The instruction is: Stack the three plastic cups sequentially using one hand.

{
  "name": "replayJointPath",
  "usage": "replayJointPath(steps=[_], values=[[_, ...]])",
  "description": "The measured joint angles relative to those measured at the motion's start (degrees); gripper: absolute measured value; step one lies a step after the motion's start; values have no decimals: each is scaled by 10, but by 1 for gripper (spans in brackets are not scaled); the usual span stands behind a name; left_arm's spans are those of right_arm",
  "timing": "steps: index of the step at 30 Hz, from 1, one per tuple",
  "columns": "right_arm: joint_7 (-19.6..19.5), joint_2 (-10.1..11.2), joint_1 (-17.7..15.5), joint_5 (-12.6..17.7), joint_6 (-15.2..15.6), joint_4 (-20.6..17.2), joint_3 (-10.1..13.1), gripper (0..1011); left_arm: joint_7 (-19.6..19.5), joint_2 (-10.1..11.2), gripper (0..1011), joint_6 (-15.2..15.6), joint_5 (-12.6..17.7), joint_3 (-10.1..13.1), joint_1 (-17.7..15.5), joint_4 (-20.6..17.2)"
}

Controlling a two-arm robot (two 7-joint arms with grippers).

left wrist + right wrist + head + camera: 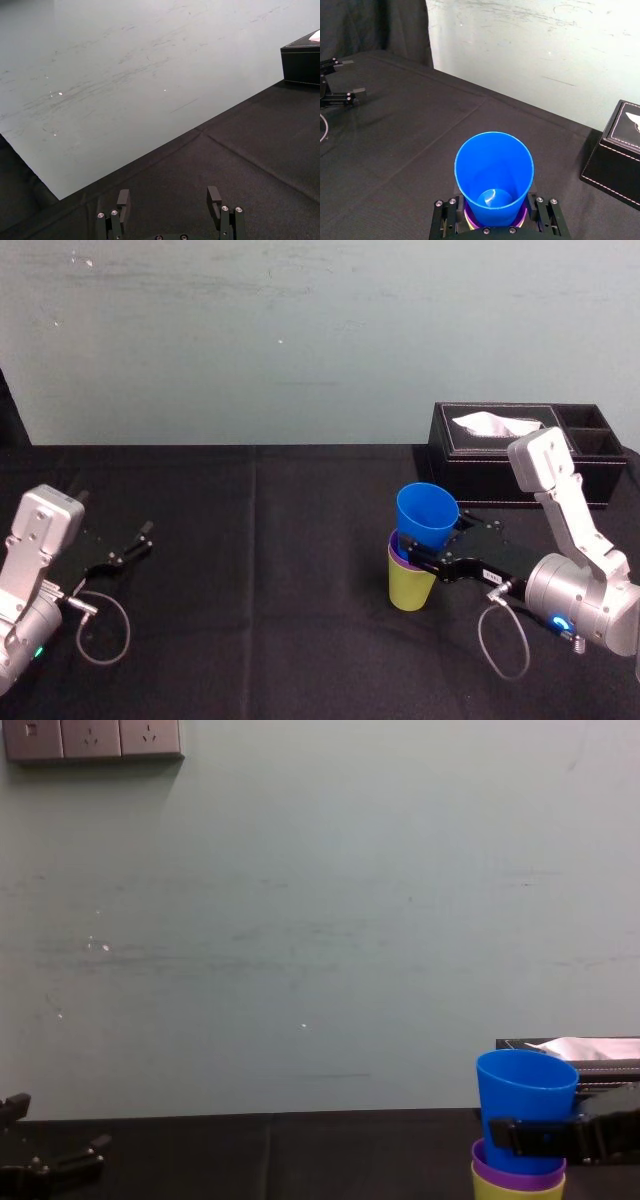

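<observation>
Right claw (494, 214) grips the blue cup (494, 170) low, a finger on each side. The cup points mouth-up, its axis tipped slightly, and sits in the purple cup (515, 1173) nested inside the lime-green cup (410, 588) on the bench (250, 590). Left claw (170, 202) rests open, far left.

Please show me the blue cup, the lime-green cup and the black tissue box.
Blue tapered plastic cup (425, 518): head view, its side wall.
Lime-green tapered plastic cup (410, 588): head view, its lower side wall.
Black leather tissue box (475, 480): head view, its front wall.
</observation>
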Motion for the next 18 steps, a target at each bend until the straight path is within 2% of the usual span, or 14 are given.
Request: replayJointPath(steps=[7, 18], values=[[1, 1, 0, 0, 0, -1, 0, 705, 0, 0, 1000, 0, 0, 0, 0, 0], [1, 1, -1, 1, 0, -2, 0, 973, 0, 0, 1000, 0, 0, 0, 0, 0]])
